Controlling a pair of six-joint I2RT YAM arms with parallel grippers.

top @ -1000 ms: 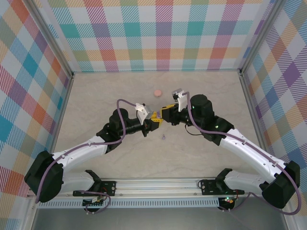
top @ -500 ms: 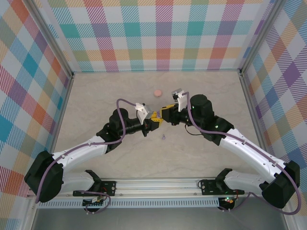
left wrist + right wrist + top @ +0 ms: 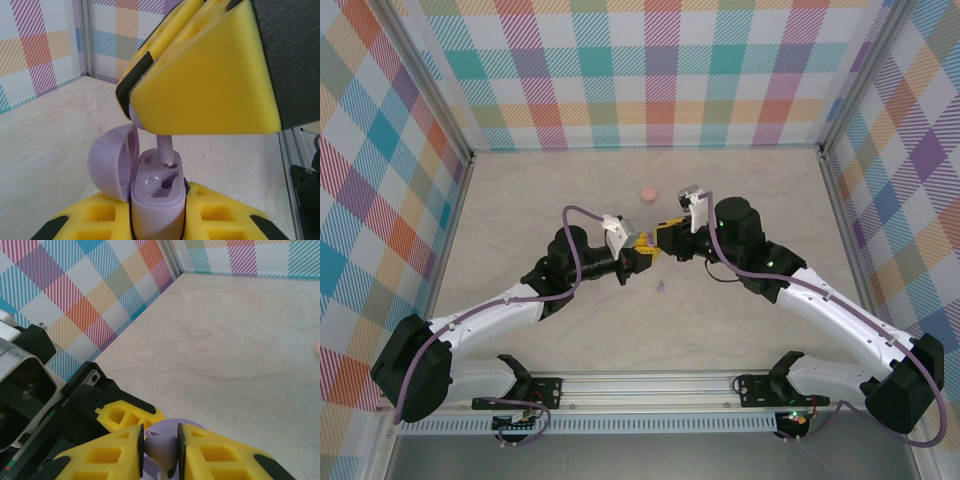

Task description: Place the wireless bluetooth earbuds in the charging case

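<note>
My left gripper (image 3: 157, 222) is shut on a lilac charging case (image 3: 155, 200), held upright with its lid (image 3: 112, 162) swung open to the left. My right gripper (image 3: 161, 447) is shut on a lilac earbud (image 3: 162, 450) just above the case. The earbud's stem (image 3: 166, 149) points down, and its tip is in the case's far socket. The near socket (image 3: 157, 182) holds nothing. Seen from the top, the left gripper (image 3: 638, 258) and the right gripper (image 3: 658, 243) meet at mid-table. A second small lilac earbud (image 3: 661, 287) lies on the table just in front of them.
A pink round disc (image 3: 647, 191) lies on the table behind the grippers, and its edge shows at the right rim of the right wrist view (image 3: 318, 347). Plaid walls (image 3: 660, 70) close in the back and both sides of the pale table (image 3: 540, 200).
</note>
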